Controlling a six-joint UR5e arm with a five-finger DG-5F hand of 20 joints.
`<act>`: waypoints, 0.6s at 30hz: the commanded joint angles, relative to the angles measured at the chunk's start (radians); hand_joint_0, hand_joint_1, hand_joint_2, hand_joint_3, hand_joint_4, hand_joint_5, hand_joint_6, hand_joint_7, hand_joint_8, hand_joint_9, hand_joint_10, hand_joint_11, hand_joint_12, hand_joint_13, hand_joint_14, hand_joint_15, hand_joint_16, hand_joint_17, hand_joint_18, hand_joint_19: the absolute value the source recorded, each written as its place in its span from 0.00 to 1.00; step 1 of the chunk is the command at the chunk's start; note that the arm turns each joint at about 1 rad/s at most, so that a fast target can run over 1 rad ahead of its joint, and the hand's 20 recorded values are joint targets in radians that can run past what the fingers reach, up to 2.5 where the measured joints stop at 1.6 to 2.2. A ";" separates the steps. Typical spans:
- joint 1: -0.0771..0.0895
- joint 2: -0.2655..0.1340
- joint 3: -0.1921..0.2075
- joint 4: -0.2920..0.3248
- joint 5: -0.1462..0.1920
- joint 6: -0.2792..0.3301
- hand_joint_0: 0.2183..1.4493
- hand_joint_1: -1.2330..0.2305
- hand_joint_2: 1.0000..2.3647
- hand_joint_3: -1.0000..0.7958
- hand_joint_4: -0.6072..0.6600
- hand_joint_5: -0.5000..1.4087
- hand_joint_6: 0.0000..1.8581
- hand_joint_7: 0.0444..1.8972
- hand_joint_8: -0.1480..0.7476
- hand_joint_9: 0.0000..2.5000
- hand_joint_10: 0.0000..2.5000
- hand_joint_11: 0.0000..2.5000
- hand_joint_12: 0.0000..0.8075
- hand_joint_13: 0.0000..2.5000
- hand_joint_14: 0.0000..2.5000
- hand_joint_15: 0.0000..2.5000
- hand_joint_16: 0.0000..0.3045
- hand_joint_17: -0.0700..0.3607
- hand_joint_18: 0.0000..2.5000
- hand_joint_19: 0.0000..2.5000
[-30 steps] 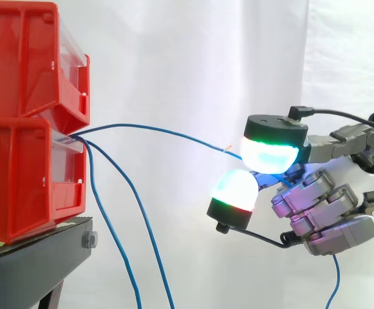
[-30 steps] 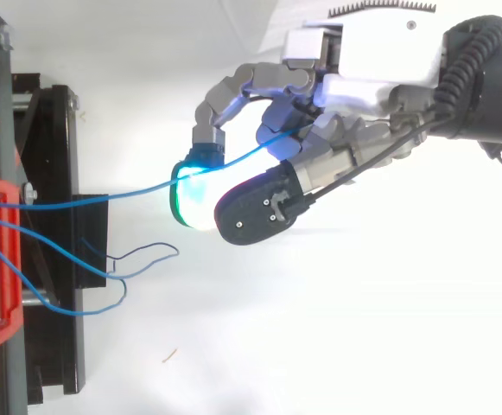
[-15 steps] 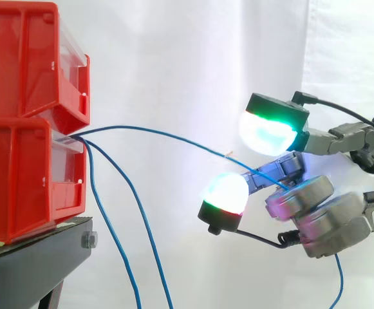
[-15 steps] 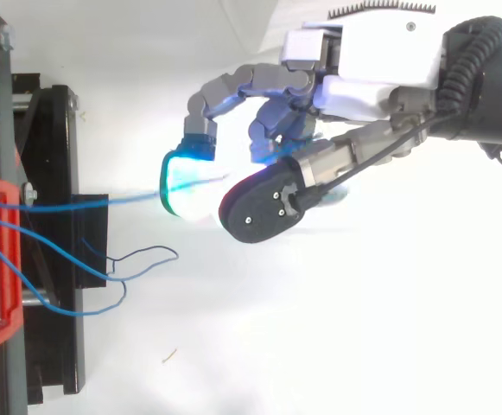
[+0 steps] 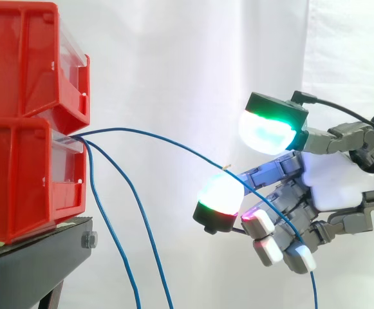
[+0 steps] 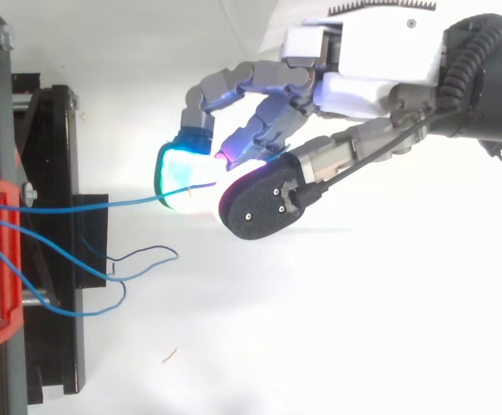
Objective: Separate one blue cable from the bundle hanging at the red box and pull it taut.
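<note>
A thin blue cable [image 5: 167, 138] leaves the lower red box [image 5: 19, 174] and runs right in a slack arc to my hand [image 5: 341, 187]. It lies across the hand's spread fingers and hangs down past them at the lower right. The thumb's green-cyan pad [image 5: 270, 129] stands well above the white-red fingertip [image 5: 220, 193], and nothing is pinched between them. The other fingers are stretched out downward. From above, the same cable [image 6: 104, 205] reaches the glowing pads of the hand [image 6: 363, 86].
Two more blue cables [image 5: 145, 222] hang from the same box down past the black stand [image 5: 38, 264]. A second red box [image 5: 26, 58] is stacked on top. A white curtain stands behind.
The thumb and fingertip, already apart a second ago, have parted further. The curled fingers have straightened, and the cable has gone slacker, sagging over the fingers.
</note>
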 commanded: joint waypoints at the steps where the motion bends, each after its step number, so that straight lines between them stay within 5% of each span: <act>1: 0.000 0.000 0.000 0.005 0.000 0.000 0.23 0.45 0.00 0.28 0.63 0.16 0.27 0.52 0.55 0.31 0.01 0.39 0.52 0.33 0.01 0.26 0.22 0.51 0.31 0.33; 9: 0.000 0.000 0.000 0.011 0.000 0.000 0.26 0.48 0.00 0.28 0.63 0.17 0.27 0.53 0.55 0.36 0.01 0.43 0.50 0.36 0.01 0.29 0.20 0.49 0.32 0.36; 13: 0.000 0.000 0.000 0.011 0.000 0.000 0.32 0.46 0.01 0.34 0.59 0.18 0.28 0.62 0.53 0.38 0.01 0.47 0.50 0.37 0.01 0.31 0.19 0.47 0.33 0.38; 18: 0.001 0.000 0.000 0.011 0.000 0.000 0.33 0.39 0.01 0.39 0.59 0.16 0.39 0.46 0.53 0.39 0.01 0.52 0.50 0.39 0.01 0.33 0.19 0.47 0.34 0.38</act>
